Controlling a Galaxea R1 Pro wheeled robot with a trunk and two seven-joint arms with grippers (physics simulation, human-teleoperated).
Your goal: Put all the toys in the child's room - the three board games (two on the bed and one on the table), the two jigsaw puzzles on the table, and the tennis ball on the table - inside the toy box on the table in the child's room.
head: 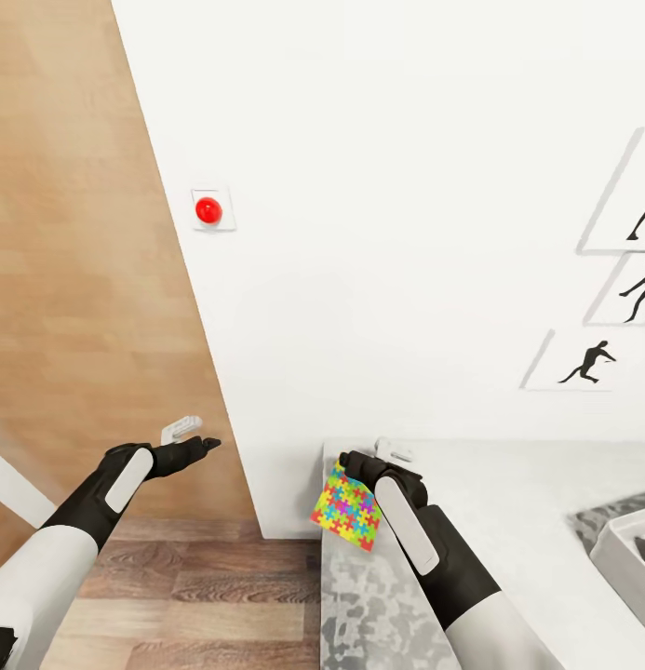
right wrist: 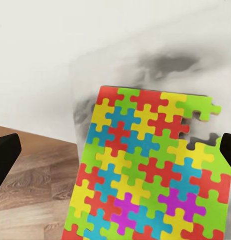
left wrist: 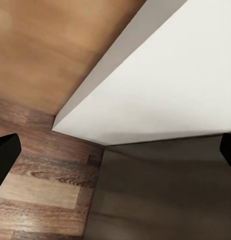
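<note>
A jigsaw puzzle (head: pixel 345 509) (right wrist: pixel 145 170), a flat square of interlocking coloured pieces, seems to lie at the far-left corner of the pale speckled table (head: pixel 517 484), a little over its edge. My right gripper (head: pixel 373 454) (right wrist: pixel 115 155) hovers right at it. Its dark fingertips (right wrist: pixel 5 160) stand wide apart, open, with the puzzle in front of them. My left gripper (head: pixel 194 435) (left wrist: pixel 115 150) is open and empty, out over the floor beside the wall's corner. The light grey toy box (head: pixel 624 549) peeks in at the table's right edge.
A white wall (head: pixel 387 233) rises behind the table, carrying a small plate with a red button (head: pixel 208 210) and black silhouette pictures (head: pixel 590 361). A brown wooden door (head: pixel 71 261) stands left of it. Wood-plank floor (head: pixel 201 596) lies below my left arm.
</note>
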